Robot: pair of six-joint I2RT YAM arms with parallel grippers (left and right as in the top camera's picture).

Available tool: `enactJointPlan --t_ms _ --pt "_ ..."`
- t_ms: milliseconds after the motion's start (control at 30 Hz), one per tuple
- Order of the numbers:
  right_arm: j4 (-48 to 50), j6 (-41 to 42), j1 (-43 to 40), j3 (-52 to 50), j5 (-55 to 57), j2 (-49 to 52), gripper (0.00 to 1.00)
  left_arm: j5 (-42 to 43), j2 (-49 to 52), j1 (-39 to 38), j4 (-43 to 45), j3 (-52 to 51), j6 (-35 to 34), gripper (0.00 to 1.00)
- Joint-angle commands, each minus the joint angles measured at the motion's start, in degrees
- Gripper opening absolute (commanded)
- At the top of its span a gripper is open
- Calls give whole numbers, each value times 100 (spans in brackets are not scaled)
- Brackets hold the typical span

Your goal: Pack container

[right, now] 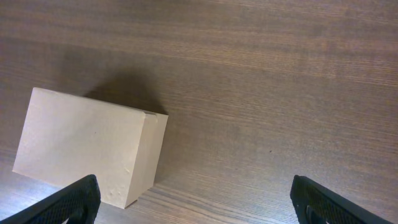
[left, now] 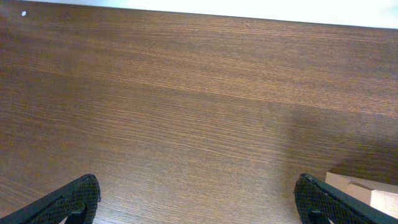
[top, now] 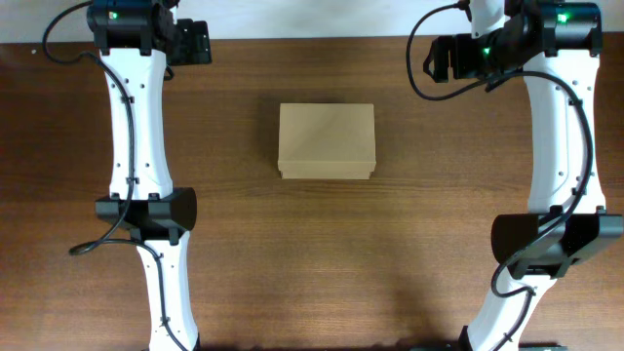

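Observation:
The container, a plain brown cardboard box [top: 326, 141], sits closed at the middle of the wooden table. It also shows in the right wrist view [right: 87, 146] at the lower left, and a corner of it shows in the left wrist view [left: 367, 190] at the lower right. My left gripper [top: 195, 42] is at the far left corner, open and empty [left: 199, 202], well away from the box. My right gripper [top: 439, 57] is at the far right, open and empty [right: 196, 202], above bare table to the right of the box.
The dark wooden table [top: 322, 253] stretches around the box. Its far edge meets a white wall [left: 249, 7]. The arm bases [top: 146, 214] [top: 556, 239] stand at the left and right sides.

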Motion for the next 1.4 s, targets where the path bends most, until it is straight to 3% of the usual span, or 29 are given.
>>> enactJointPlan --t_ms 0,100,233,467,633,933,1167,1367 --pt "-22 -39 39 66 72 -197 99 -81 -140 46 -4 52 50 100" --pt "256 -61 105 -136 138 -492 99 -83 -140 46 -4 50 50 100" --pt "1606 -63 214 -1062 144 -1239 99 -81 -140 46 -4 50 50 100" --pt "4850 -63 251 -4026 184 -3324 99 -83 -140 46 -7 50 50 100" --pt "6061 -63 247 -6220 529 -5093 99 -83 -140 46 -4 52 50 100" --pt "6389 -59 247 -9912 758 -8625 99 -83 -140 46 -4 52 50 100" --pt "6391 -59 -2 -11538 756 -10636 99 -81 -140 46 -4 50 50 100" --pt "6387 -15 -332 -12209 737 -11460 99 -83 -140 46 -4 50 50 100"
